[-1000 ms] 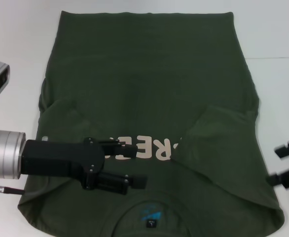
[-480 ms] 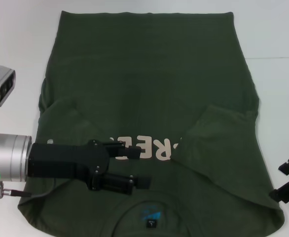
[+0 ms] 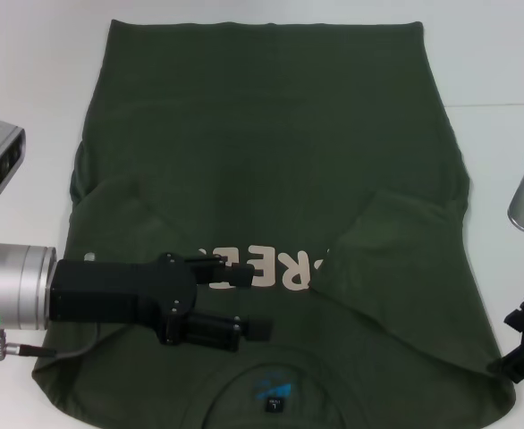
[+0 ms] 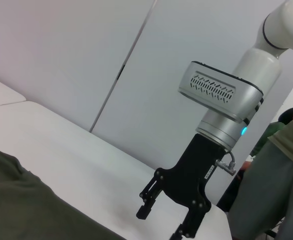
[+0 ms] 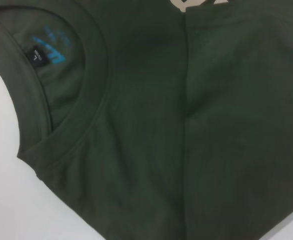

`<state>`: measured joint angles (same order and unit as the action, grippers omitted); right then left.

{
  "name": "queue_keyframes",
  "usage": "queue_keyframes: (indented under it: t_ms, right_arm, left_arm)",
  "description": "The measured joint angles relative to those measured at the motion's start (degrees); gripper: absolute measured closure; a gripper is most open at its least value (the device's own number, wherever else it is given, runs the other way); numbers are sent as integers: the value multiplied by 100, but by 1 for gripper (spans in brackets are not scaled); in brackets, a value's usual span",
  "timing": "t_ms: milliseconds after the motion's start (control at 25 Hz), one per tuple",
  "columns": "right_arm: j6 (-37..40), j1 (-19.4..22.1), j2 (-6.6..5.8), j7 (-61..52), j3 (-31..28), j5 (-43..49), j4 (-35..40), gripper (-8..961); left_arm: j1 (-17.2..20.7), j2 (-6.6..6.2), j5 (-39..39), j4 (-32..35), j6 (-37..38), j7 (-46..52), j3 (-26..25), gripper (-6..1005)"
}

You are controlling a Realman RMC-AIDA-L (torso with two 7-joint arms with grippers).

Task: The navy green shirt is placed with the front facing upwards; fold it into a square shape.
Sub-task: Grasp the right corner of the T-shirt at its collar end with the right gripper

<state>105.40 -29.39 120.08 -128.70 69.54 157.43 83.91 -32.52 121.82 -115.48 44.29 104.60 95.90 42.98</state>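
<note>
The navy green shirt (image 3: 271, 206) lay flat on the white table (image 3: 29, 80), front up, collar (image 3: 271, 398) toward me, hem at the far edge. Both sleeves were already folded in over the chest, partly covering the cream print (image 3: 275, 270), so I judged the side folds done and the lengthwise fold still to come. My left gripper (image 3: 249, 302) reached in from the left, well above the chest just beside the print, fingers spread and holding nothing; probably staged there after laying the left sleeve. My right gripper (image 4: 164, 222) sat off the shirt's near right corner, jaws apart too, per the left wrist view. Versus a second back: the left gripper had crept slightly toward the collar, the right had dropped from mid-right toward the near corner. Shirt itself unchanged.
</note>
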Motion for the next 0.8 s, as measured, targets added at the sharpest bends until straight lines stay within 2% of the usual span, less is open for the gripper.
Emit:
queue_keyframes:
  t_ms: [120,240,800]
  right_arm:
    - [57,6,-1,17,44,6,-26,267]
    - [85,6,-2,-26,150,70,-86,144]
    - [-226,10,7,-214,479,179,-411,158]
  left_arm:
    - [-2,10,1,0,-19,-1,0,47]
    - [-16,22,4,0,-23,-1,0,47]
    - [-35,35,17,0,-74,-1,0,47]
